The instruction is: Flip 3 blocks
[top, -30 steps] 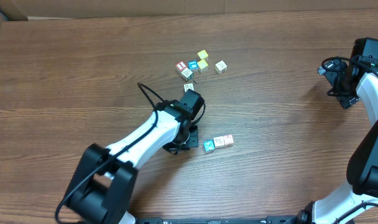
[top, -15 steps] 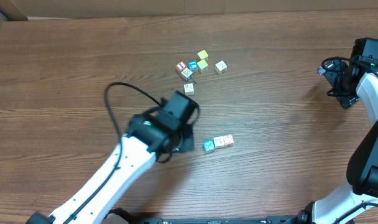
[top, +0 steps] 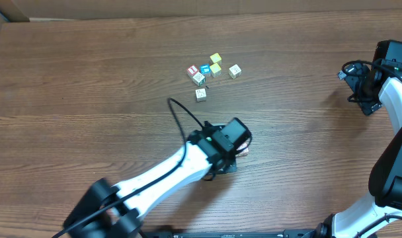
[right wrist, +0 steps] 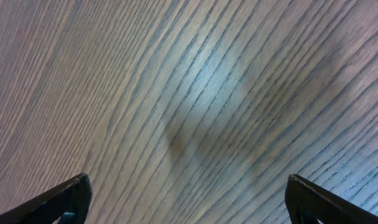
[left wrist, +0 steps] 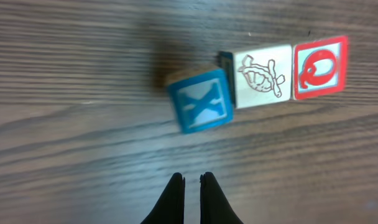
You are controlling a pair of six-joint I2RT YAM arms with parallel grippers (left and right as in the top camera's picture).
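progress: hard to judge from faces alone; no proof of any flip finished, so counting all three as possibly left. likely working on x block (left wrist: 199, 104) now: teal, skewed, blurred, out of line with turtle block (left wrist: 262, 76) and red-framed block (left wrist: 320, 67), both pale, square, touching. location: short row near middle of bench (left wrist: 64, 74), well apart from far cube cluster (top: 211, 69). left pincer (left wrist: 191, 179): pinched shut, holding nothing, just short of x block. right pincer (right wrist: 186, 183): spread wide, empty, over bare wood.

Painted wooden blocks (left wrist: 198, 107), matt wood-grain table (left wrist: 64, 74)
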